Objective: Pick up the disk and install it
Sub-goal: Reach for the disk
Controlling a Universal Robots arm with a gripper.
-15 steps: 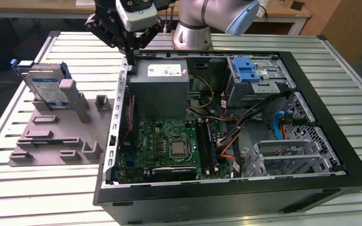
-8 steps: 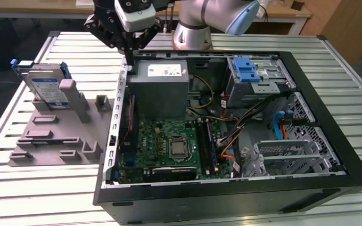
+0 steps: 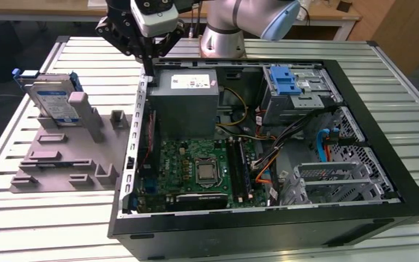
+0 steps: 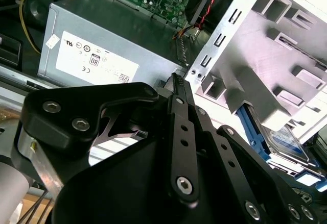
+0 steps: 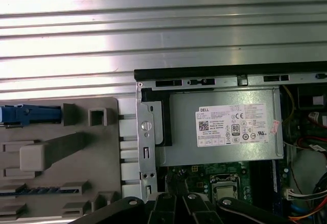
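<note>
So: pick step, not yet begun. The disk [image 3: 49, 98] sits in the grey holder [image 3: 64, 164] on the worktop [image 3: 49, 224], to the exterior view's left of the open computer case [image 3: 268, 232], with nothing touching it. The hand [image 3: 150, 69] hangs over the case wall beside the power supply [image 3: 187, 103], well apart from the disk. In the second wrist view its fingers [image 4: 176, 127] look pressed together with nothing between them. The disk stands on edge in a slot of the holder, leaning back a little, with its labelled face toward the exterior camera and its blue frame along the top edge. Its long axis looks roughly up-and-down, but a post of the holder covers part of the lower face, so that is not certain. From above, in the first wrist view, the disk [image 5: 30, 115] is edge-on, a thin blue strip running crosswise to the case wall. Judgement: a grasp calls for the hand to spread, sit over that top edge and set one finger on each broad face, clear of the post. The install would likely need the disk tipped out of upright to suit a drive cage [image 3: 297, 90] inside the case; which bay takes it cannot be told.
</note>
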